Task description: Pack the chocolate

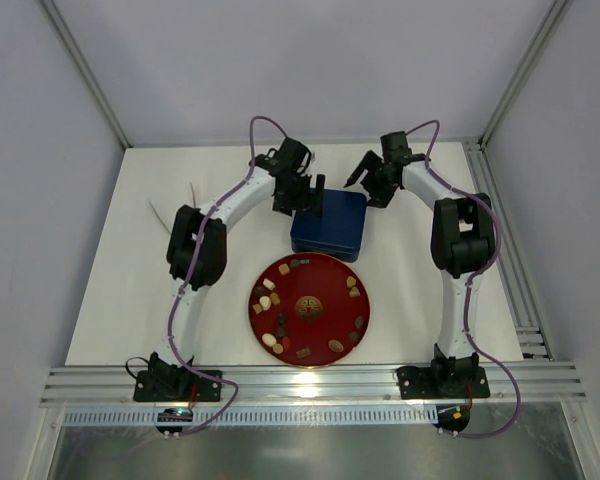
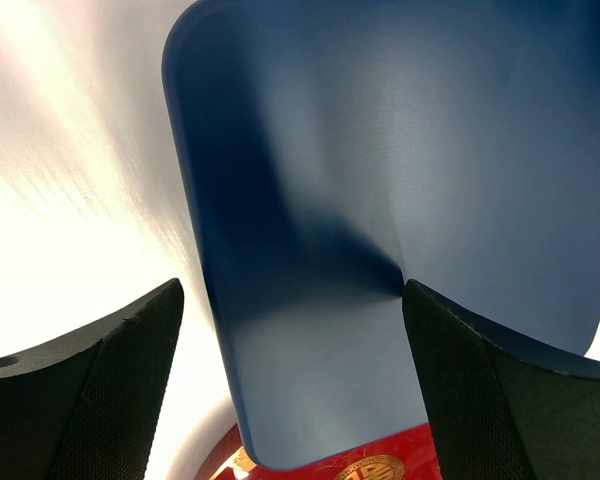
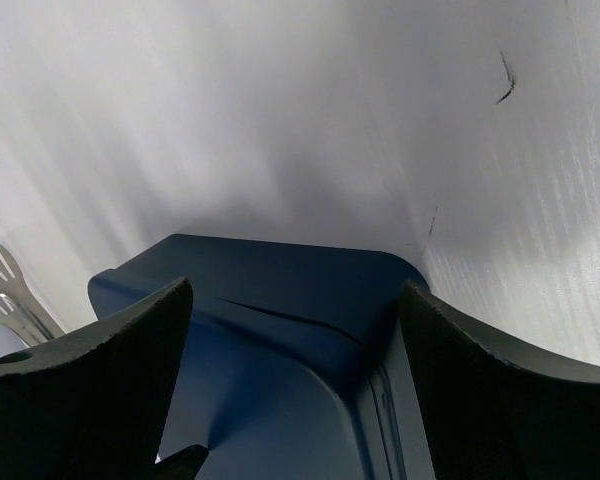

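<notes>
Overhead only — chocolate [image 1: 284, 269] (tin [image 1: 330, 228] interior unseen).

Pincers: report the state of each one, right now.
Left pincer: open, over the blue tin, holding nothing.
Right pincer: open, holding nothing.

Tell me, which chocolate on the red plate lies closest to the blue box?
The greyish chocolate at the far rim of the plate, right end of a row of three; every other piece lies farther from the blue box.
</notes>
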Available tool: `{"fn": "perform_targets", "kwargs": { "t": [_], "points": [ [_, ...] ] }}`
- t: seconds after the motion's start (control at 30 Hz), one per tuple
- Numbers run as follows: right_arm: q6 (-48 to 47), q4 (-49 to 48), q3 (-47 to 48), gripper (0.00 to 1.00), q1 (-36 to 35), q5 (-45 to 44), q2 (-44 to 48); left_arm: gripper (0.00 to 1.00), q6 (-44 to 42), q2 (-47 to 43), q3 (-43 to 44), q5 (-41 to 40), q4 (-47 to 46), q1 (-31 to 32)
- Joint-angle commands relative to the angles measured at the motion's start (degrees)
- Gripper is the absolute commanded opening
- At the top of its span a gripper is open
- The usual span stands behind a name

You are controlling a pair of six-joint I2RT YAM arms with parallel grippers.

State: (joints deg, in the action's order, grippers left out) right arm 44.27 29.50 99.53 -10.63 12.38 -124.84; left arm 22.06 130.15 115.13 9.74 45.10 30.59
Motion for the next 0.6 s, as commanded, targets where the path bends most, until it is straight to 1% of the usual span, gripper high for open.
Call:
{"fn": "perform_targets", "kwargs": {
  "t": [0.0,0.13,0.23,0.47,0.57],
  "points": [
    [-1.38,-1.98,-0.91,0.84,0.26,0.01,4.69,0.87,-1.41,0.11,-0.79,-4.37,1.74,1.23],
    [-1.64,-3.57,-3.19,0.83,0.17,0.54,5.39,0.84,-1.41,1.6,0.09,-9.19,3.59,1.93],
    [-2.08,-4.18,-4.6,0.82,0.17,0.19,6.27,0.84,-1.41,2.65,0.88,-11.93,4.99,2.81],
    [-3.13,-10.33,-11.54,0.81,0.26,0.88,11.19,0.83,-0.71,3.62,-0.34,-13.87,5.7,3.16],
    [-3.49,-13.93,-14.61,0.78,0.18,2.47,13.12,0.83,-0.88,3.36,-0.96,-14.66,5.61,3.25]
  ]
}}
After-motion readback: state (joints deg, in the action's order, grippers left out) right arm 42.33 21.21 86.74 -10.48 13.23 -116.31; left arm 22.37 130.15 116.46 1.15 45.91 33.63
